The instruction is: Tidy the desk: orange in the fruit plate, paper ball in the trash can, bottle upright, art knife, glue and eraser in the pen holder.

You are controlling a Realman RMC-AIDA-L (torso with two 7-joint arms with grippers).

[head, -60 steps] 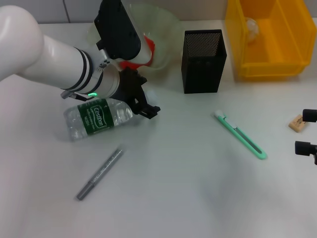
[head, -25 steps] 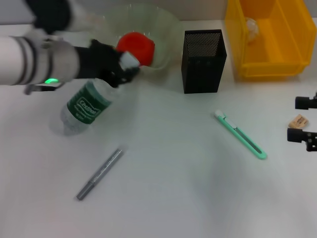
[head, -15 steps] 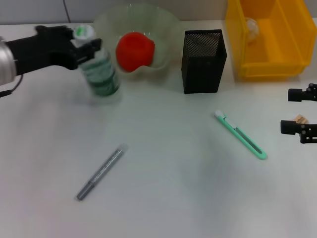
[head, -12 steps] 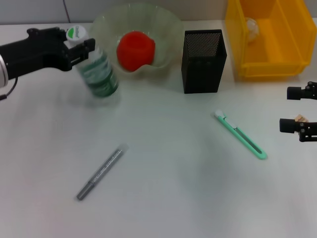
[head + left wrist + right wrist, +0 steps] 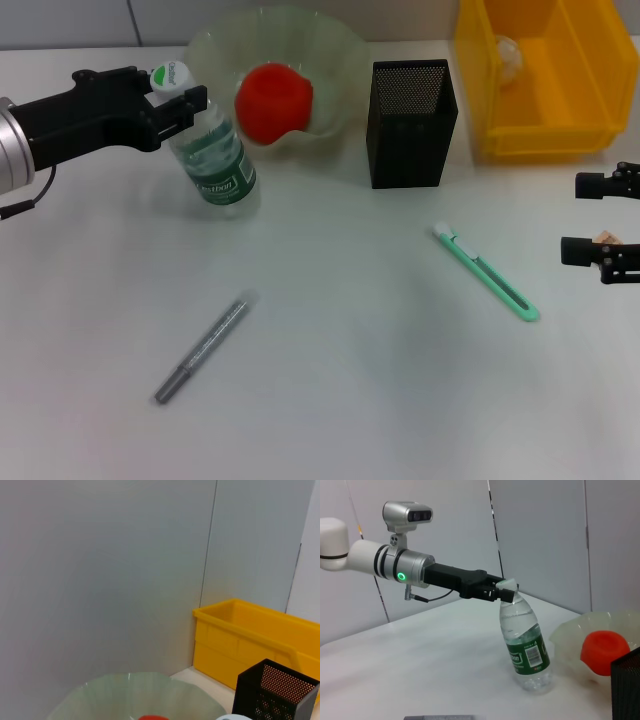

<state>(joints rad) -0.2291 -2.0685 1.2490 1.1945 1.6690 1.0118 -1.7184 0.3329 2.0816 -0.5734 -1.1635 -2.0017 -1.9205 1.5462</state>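
The bottle [image 5: 218, 160] stands nearly upright beside the fruit plate [image 5: 215, 45], its neck clamped in the left gripper [image 5: 178, 97]. Bare table spreads toward the grey pen [image 5: 202, 347]. The right wrist view shows its base on the table. The right gripper [image 5: 606, 217], jaws apart, hovers high above the eraser [image 5: 607, 239] at the right edge.

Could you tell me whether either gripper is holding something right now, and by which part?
The left gripper holds the bottle by its neck, just under the white cap. The right gripper holds nothing; its fingers are open well above the eraser.
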